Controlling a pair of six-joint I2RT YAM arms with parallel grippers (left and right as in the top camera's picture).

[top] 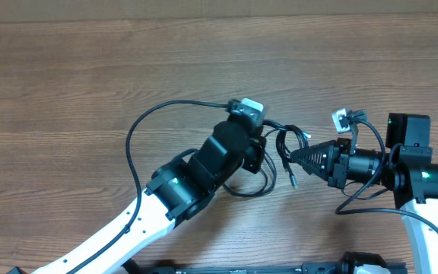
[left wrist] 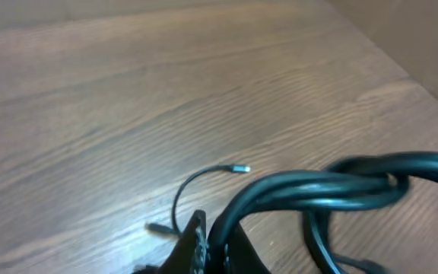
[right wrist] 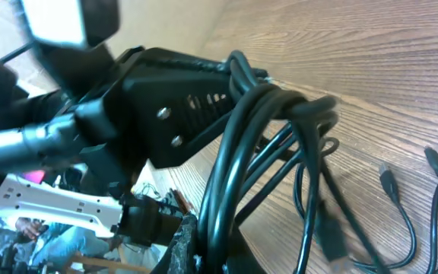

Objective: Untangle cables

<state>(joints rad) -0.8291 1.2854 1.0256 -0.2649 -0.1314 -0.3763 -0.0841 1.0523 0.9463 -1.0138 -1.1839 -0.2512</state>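
Left pincer [left wrist: 217, 240] pinching cables [left wrist: 325, 186], right pincer [top: 296, 157] pinching them too, above wooden table [top: 90, 76].

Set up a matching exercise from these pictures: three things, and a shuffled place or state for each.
Things:
1. left gripper
2. right gripper
3. cables

Places or states:
A. black looped bundle, gripped from both sides
B. tip points left in the overhead view
C. on the arm coming from the overhead view's lower left

Pairs: 1-C, 2-B, 3-A.
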